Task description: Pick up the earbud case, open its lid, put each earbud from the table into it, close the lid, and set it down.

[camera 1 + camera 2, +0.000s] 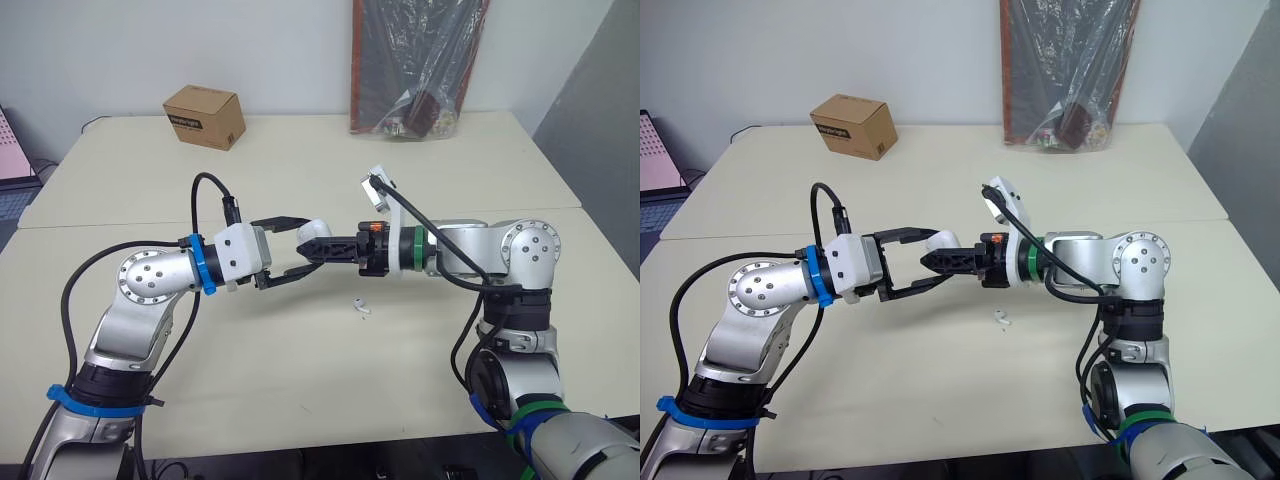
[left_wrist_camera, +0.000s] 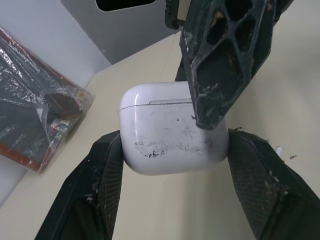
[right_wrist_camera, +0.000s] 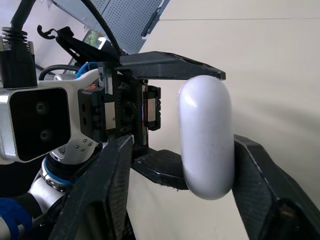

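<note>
- The earbud case (image 1: pixel 313 230) is up in the air over the middle of the tabletop (image 1: pixel 300 400), between the two arms and not resting on anything.
- The left end effector (image 2: pixel 175 150) is gripping the case, with one black finger pressed on each narrow side of its lower half.
- The case lid is shut. The left wrist view shows its seam as a thin closed line across the upper part.
- The right end effector (image 3: pixel 185 145) comes in from the opposite side with its fingers spread. They straddle the case, and one finger lies across the upper front of the shell, but no firm pinch is visible.
- One white earbud (image 1: pixel 361 308) lies on the tabletop just below and to the right of the held case, nearer the near edge. A second earbud cannot be made out.
- A cardboard box (image 1: pixel 205 116) sits near the far left corner, and a plastic-wrapped bundle (image 1: pixel 415 65) leans at the far edge. Both are well apart from the work.
- The case is probably light and rigid. Its glossy, rounded shell could slip or twist, so the grip on the lower body should stay square.
- The step in hand looks like handing the case over to the right end effector. To open the lid later, the best place to push is likely the lid's front lip above the seam, levering it towards the hinge.
- The earbud is tiny and smooth, and it may skid away if pinched off-centre.
</note>
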Motion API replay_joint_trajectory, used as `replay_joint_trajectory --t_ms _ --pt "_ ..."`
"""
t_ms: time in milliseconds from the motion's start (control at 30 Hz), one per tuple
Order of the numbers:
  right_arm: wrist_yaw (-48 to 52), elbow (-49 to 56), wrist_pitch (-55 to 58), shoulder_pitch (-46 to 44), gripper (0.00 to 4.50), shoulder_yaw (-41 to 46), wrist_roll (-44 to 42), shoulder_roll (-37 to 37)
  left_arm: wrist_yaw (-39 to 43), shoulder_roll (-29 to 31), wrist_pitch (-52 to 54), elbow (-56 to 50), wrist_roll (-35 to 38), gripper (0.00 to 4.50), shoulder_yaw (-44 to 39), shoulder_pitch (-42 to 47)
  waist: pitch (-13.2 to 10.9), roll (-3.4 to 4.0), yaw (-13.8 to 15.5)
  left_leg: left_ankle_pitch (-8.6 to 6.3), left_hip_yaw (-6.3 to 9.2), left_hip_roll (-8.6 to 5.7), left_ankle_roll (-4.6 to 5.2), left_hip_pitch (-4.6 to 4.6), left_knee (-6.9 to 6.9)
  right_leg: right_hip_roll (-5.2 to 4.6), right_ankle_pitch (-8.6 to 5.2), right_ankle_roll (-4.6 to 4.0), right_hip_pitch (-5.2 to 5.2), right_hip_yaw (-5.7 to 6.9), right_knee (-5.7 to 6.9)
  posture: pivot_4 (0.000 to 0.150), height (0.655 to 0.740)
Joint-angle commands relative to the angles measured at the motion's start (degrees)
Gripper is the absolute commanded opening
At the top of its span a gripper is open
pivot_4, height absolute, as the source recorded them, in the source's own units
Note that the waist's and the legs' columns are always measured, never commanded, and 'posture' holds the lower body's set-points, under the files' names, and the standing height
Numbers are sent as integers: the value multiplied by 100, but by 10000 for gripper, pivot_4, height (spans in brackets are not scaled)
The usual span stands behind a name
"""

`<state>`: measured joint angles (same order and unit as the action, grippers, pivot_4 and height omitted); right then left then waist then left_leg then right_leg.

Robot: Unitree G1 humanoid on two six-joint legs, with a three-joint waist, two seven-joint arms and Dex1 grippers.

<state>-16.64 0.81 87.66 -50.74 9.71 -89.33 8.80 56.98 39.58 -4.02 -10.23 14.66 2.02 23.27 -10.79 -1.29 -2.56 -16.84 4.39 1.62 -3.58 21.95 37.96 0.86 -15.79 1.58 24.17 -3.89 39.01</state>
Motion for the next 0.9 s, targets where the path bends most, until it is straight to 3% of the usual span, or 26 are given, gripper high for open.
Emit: replay_joint_trajectory --t_ms 33,100,267,500,567,700,900 --pt "-145 89 -383 -47 27793 -232 -678 126 35 25 -67 -56 41 27489 -76 56 0 0 -3 0 0 0 0 0 0 0 0 0 0 0 0 1500 7400" --pt "-240 89 -549 -27 23675 -382 -876 251 46 31 -81 -46 41 27489 -77 51 0 0 -3 0 0 0 0 1 1 0 0 0 0 -1 0 1500 7400" --pt "-437 129 -967 11 7921 -760 -1340 557 73 55 -58 -39 62 27489 -70 50 0 0 -13 0 0 0 0 1 1 0 0 0 0 -1 0 1500 7400" --pt "-533 202 -1400 12 8008 -1196 -1823 909 324 176 471 -104 320 27489 5 68 0 0 -21 0 0 1 0 2 1 1 0 0 0 -1 0 1500 7400" --pt "-547 230 -1498 2 8008 -1315 -1927 1000 423 227 886 -199 624 34775 -30 84 0 0 -31 0 1 1 0 2 1 1 0 0 0 0 0 1500 7400" --pt "-552 283 -1658 -11 8008 -1500 -2062 1169 471 340 1424 -333 827 44813 -114 68 0 1 -42 0 5 2 1 4 1 2 0 0 0 4 0 1500 7400" --pt "-41 371 -1481 -273 8008 -1725 -1542 1523 713 851 3332 -3 1647 44813 -283 513 -1 2 -51 0 9 2 1 3 2 4 0 1 0 8 0 1500 7400"
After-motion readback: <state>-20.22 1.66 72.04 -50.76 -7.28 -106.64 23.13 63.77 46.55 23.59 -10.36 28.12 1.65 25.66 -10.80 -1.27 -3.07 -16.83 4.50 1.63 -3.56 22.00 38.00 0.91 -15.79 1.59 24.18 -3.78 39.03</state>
